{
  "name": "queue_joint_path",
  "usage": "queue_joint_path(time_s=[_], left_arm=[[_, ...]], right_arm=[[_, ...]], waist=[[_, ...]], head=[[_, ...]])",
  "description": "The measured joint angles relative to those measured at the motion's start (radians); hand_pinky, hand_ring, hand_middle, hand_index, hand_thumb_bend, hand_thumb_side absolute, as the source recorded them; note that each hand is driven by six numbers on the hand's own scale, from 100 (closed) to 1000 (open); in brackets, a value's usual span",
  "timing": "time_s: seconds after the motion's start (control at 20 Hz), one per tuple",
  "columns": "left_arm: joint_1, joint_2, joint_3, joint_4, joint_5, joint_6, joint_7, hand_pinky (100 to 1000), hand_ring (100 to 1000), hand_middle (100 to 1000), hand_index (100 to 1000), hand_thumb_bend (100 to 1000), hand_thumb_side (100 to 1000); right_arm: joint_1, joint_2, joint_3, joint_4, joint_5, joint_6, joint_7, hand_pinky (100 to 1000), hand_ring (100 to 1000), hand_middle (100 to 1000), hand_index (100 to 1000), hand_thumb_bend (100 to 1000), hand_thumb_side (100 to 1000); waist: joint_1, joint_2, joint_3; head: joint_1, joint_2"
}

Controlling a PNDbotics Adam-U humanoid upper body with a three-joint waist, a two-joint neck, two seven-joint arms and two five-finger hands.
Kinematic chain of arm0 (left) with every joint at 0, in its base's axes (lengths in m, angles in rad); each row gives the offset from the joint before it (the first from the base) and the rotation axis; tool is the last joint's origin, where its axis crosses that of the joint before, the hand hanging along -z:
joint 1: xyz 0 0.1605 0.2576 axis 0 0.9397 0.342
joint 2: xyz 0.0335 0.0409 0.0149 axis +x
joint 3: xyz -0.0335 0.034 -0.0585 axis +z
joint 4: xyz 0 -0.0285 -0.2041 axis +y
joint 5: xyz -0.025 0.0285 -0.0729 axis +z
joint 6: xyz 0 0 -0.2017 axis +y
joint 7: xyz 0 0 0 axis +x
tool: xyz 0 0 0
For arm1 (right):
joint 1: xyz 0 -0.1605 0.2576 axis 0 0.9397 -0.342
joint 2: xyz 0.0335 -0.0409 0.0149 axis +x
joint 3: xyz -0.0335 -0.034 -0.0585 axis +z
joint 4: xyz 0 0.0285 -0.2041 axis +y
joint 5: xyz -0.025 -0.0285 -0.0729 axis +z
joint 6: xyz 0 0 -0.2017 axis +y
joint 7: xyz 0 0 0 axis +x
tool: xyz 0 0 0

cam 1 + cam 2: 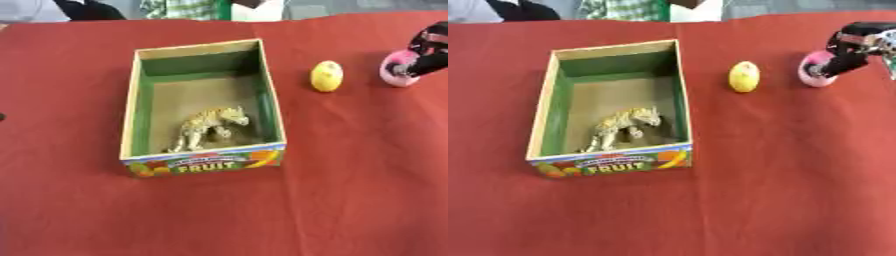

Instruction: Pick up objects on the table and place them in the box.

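An open cardboard box [129, 107] with green inner walls and a FRUIT label on its front stands left of centre on the red cloth. A striped tiger toy [210, 127] lies inside it, toward the front. To the right of the box, a yellow lemon [326, 76] rests on the cloth. At the far right sits a pink round object [814, 72]. My right hand [852, 47] reaches in from the right edge, its dark fingers curled over the pink object's top and side. My left hand does not show.
The red cloth [350, 190] covers the whole table. Wide bare cloth lies in front of the box and to its right. People's clothing shows along the far edge. A small dark shape [2, 116] touches the left edge.
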Motion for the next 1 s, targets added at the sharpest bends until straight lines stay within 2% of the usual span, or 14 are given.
queue_joint_path(time_s=[0.1,0.25,0.4,0.7,1.0], left_arm=[[0.0,0.0,0.0,0.0,0.0,0.0,0.0,501,627,667,706,100,824],[0.0,0.0,0.0,0.0,0.0,0.001,-0.001,500,628,667,708,100,821],[0.0,0.0,0.0,0.0,0.0,0.003,-0.003,500,628,667,708,100,819],[0.0,0.0,0.0,0.0,0.0,0.005,-0.005,499,628,666,709,100,815],[0.0,0.0,-0.001,0.0,0.0,0.006,-0.006,498,629,666,709,100,812]], right_arm=[[0.005,0.0,0.008,-0.018,-0.025,-0.003,-0.003,744,751,464,503,100,542],[0.009,-0.001,0.02,-0.043,-0.077,-0.004,0.003,745,750,485,538,100,392],[0.018,-0.002,0.031,-0.068,-0.137,0.002,0.022,749,755,508,566,100,301],[0.026,-0.015,0.052,-0.131,-0.256,0.03,0.057,735,747,507,570,100,226],[0.026,-0.024,0.068,-0.188,-0.307,0.061,0.041,723,737,495,558,100,225]], waist=[[0.0,0.0,-0.001],[0.0,0.0,-0.003],[0.0,0.0,-0.004],[0.0,0.0,-0.009],[0.0,-0.003,-0.011]], head=[[0.0,0.0],[0.0,0.0],[0.0,0.0],[0.0,0.0],[0.0,0.0]])
